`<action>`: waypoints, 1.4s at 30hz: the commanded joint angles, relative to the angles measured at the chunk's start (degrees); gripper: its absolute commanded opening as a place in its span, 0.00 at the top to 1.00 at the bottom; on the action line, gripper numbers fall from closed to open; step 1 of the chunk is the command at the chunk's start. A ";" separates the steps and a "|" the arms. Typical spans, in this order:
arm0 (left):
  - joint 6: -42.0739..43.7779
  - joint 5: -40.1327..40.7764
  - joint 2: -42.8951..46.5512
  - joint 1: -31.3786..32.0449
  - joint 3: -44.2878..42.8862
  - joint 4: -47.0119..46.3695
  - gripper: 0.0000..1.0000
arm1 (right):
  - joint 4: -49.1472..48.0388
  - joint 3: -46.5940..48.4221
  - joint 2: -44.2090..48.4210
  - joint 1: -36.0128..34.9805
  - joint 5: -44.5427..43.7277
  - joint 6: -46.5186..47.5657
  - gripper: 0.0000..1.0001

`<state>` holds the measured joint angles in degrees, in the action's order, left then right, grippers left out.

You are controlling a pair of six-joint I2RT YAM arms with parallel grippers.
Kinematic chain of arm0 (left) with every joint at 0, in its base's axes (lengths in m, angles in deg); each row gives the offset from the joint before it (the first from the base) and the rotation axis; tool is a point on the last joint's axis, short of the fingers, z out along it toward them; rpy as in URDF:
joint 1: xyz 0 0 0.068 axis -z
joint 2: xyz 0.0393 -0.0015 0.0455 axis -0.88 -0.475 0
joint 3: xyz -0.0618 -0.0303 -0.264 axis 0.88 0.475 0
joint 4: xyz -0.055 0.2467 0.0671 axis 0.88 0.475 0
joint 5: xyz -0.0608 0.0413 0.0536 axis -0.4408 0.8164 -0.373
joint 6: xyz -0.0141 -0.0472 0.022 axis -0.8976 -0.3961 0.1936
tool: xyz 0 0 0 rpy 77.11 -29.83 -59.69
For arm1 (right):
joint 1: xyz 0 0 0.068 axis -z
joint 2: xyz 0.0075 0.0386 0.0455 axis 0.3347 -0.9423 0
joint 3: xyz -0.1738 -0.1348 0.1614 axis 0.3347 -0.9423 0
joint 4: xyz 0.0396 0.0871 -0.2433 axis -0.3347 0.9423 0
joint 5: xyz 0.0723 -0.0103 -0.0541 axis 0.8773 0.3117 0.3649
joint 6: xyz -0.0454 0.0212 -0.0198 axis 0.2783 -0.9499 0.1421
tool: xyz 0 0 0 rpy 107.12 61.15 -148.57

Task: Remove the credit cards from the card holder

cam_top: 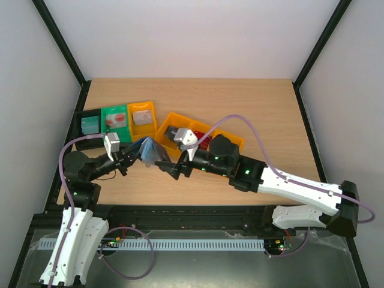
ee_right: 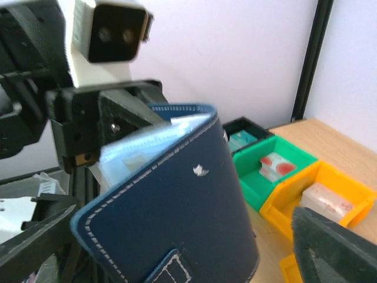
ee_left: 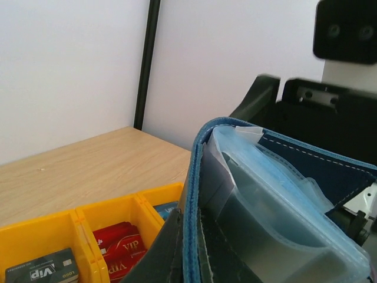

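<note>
The card holder (cam_top: 150, 150) is a navy wallet held up off the table, folded open, its pale blue pockets (ee_left: 277, 194) facing the left wrist camera. My left gripper (cam_top: 132, 156) is shut on its upper edge. My right gripper (cam_top: 168, 168) is open, with the holder's navy cover (ee_right: 177, 218) between its spread fingers (ee_right: 336, 247) and no finger touching it. Something dark shows through one pocket (ee_left: 265, 224); I cannot tell if it is a card. Credit cards lie in the orange tray: red ones (ee_left: 121, 247), a dark grey one (ee_left: 41, 272) and a blue one (ee_left: 166, 209).
The orange three-compartment tray (cam_top: 231, 138) sits just behind the right wrist. Black (cam_top: 90, 123), green (cam_top: 115, 118) and orange (cam_top: 143, 115) bins stand in a row at the back left. Bare wood stretches to the right and rear.
</note>
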<state>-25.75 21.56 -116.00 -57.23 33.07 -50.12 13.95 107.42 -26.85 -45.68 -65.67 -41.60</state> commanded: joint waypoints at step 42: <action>8.16 0.79 2.46 -0.89 0.65 2.17 0.44 | 4.30 13.09 -12.67 4.54 1.03 -5.19 0.98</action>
<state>-21.90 20.46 -114.40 -58.09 33.38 -49.15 18.34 117.00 -38.94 -41.41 -68.82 -43.89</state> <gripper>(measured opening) 0.494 0.026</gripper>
